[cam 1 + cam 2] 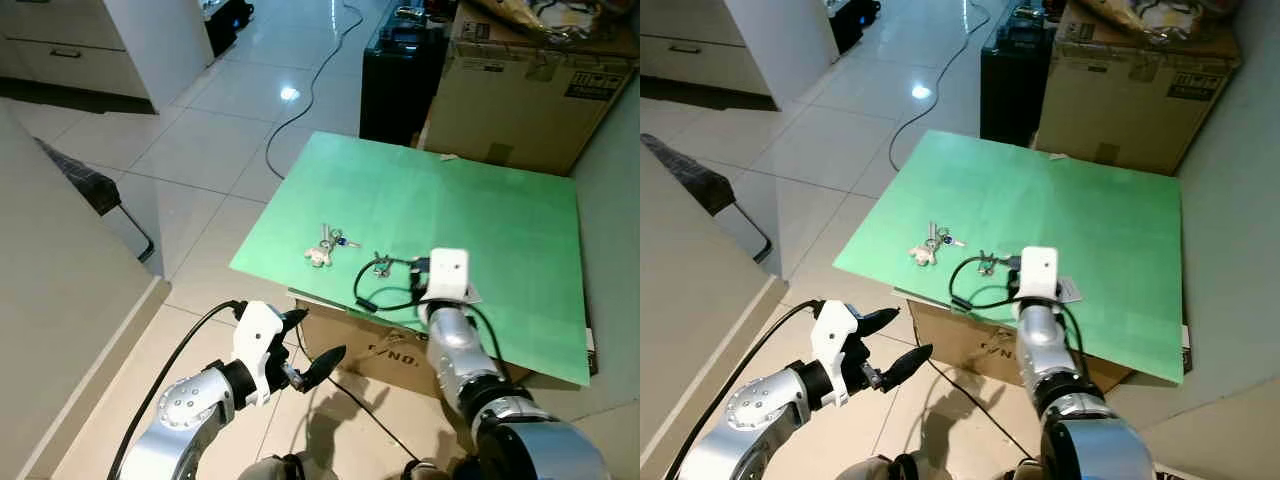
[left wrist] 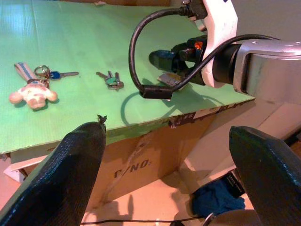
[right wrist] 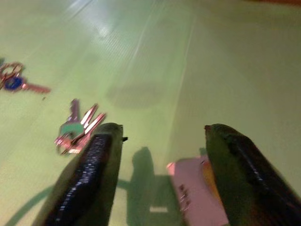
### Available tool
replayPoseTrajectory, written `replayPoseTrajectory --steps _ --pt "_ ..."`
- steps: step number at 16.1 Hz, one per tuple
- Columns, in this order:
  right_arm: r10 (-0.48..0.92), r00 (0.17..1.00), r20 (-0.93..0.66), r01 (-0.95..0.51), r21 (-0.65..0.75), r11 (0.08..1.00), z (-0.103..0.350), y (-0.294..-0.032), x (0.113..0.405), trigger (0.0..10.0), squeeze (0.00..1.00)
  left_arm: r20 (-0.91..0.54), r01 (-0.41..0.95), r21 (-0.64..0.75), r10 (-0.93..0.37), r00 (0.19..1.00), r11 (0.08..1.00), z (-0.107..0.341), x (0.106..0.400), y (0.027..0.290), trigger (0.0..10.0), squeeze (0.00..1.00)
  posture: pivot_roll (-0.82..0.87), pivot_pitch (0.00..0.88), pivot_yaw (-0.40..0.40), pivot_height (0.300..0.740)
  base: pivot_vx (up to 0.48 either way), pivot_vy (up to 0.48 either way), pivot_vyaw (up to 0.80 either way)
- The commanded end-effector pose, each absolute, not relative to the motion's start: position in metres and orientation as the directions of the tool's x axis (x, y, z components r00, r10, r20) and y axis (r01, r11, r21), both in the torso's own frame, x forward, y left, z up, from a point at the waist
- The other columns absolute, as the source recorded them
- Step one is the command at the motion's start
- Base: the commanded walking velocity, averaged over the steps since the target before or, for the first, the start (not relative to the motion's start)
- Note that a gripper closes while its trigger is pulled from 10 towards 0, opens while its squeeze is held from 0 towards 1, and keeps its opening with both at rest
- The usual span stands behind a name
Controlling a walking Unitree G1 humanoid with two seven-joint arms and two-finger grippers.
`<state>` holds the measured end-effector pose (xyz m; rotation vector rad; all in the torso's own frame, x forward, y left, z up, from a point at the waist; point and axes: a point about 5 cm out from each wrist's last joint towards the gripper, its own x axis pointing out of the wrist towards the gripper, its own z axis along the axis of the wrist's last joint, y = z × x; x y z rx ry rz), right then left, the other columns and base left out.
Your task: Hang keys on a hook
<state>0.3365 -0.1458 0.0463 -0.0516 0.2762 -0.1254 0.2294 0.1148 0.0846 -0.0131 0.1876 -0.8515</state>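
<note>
A: Where are the keys (image 1: 381, 264) relative to the right tool (image 3: 155, 179)?

B: On the green counter (image 1: 500, 230), just ahead of it and slightly toward the robot's left. In the right wrist view the small bunch lies just beside the left-hand finger (image 3: 87, 176), its blades fanned away from the tool. The fingers stand well apart with nothing between them; a pale tag (image 3: 195, 190) lies on the counter in the gap.

A: And the left tool (image 1: 318, 345)?

B: Spread wide, holding nothing, hanging above counter height, just off the near edge, over the floor (image 1: 200, 150). The right arm is clearly nearer.

A: Anything else near the keys?

B: A second bunch with a plush charm (image 1: 322, 249), farther left. No hook that I can pick out.

A: The room?

B: Pale tiles, a cable (image 1: 300, 100) trailing across them, a cardboard box (image 1: 520, 90) and a black case (image 1: 400, 75) behind the counter, which itself rests on a carton (image 2: 141, 160).
</note>
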Motion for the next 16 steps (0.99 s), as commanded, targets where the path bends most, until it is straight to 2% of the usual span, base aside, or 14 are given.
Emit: replayPoseTrajectory --steps 1,6,15,16 --pt "-0.137 0.941 -0.311 0.13 -0.045 0.991 0.04 -0.143 0.333 10.0 0.0 -0.164 0.743 -0.072 -0.742 0.65 0.666 0.087 0.227 0.119 10.0 0.0 0.08 0.179 0.12 0.74 0.0 0.0 0.0" --pt "-0.211 0.902 -0.376 0.188 -0.096 0.977 0.026 -0.148 0.323 10.0 0.0 -0.168 0.742 -0.078 -0.743 0.648 0.666 0.087 0.225 0.121 10.0 0.0 0.08 0.191 0.127 0.74 0.0 0.0 0.0" --pt "-0.202 0.862 -0.464 0.206 -0.042 0.978 0.013 -0.148 0.314 10.0 0.0 -0.174 0.743 -0.087 -0.744 0.645 0.664 0.088 0.224 0.121 10.0 0.0 0.09 0.201 0.129 0.74 0.0 0.0 0.0" --pt "-0.198 0.863 -0.465 0.2 -0.046 0.979 0.013 -0.148 0.315 7.5 0.0 -0.173 0.741 -0.086 -0.743 0.647 0.666 0.088 0.224 0.121 10.0 0.0 0.09 0.202 0.129 0.74 0.0 0.0 0.0"
